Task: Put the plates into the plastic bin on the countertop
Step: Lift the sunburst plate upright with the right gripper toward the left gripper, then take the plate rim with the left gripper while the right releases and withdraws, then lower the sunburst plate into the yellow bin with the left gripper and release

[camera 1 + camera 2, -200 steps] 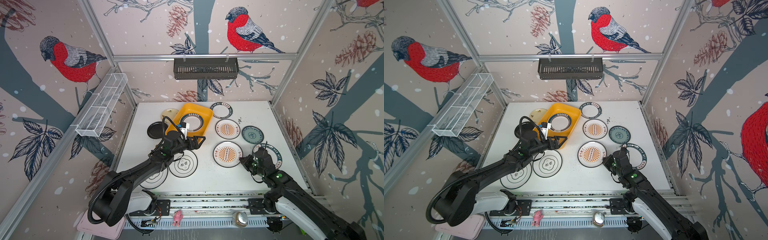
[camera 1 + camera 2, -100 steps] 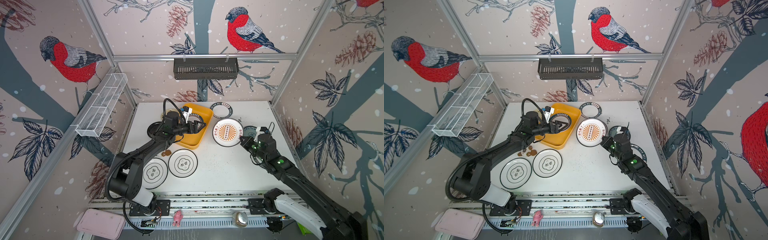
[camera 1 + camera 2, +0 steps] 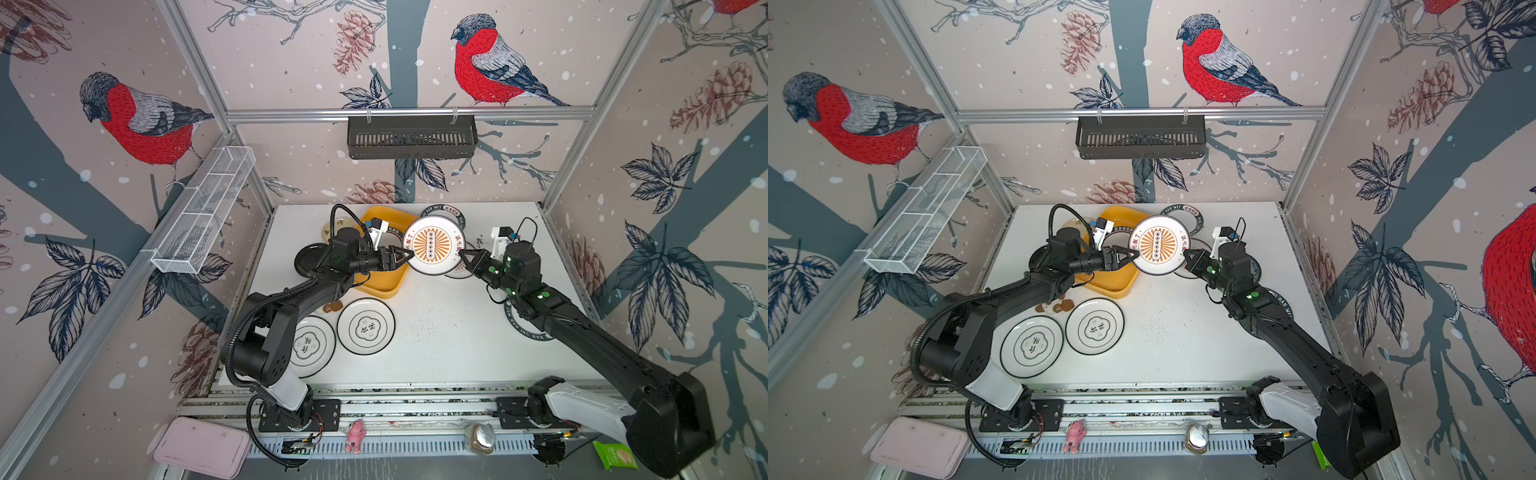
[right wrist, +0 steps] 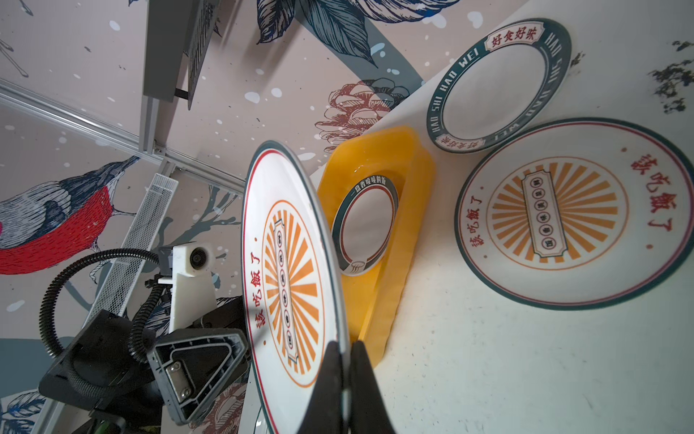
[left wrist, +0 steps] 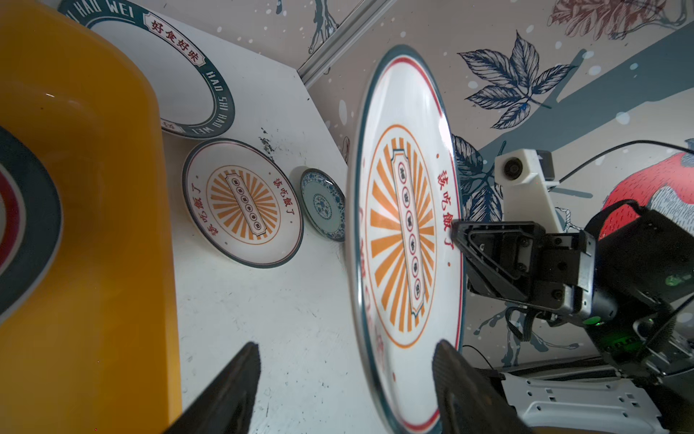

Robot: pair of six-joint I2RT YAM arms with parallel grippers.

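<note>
i am pinching the sunburst plate (image 3: 432,246) at 3 o'clock in my right claw (image 3: 462,254), my left claw (image 3: 404,258) gaping astride 9 o'clock, probably needing to close next for the handover.

Midair plate (image 3: 432,251) perhaps blocks bin (image 3: 383,289).

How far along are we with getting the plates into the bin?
Done: one lettered plate lies in the plastic bin. In hand: the right gripper is shut on a raised sunburst plate, the left gripper open around its opposite rim. Left: at least seven plates on the countertop, among them two black-rimmed plates, a second sunburst plate and a teal plate.
</note>
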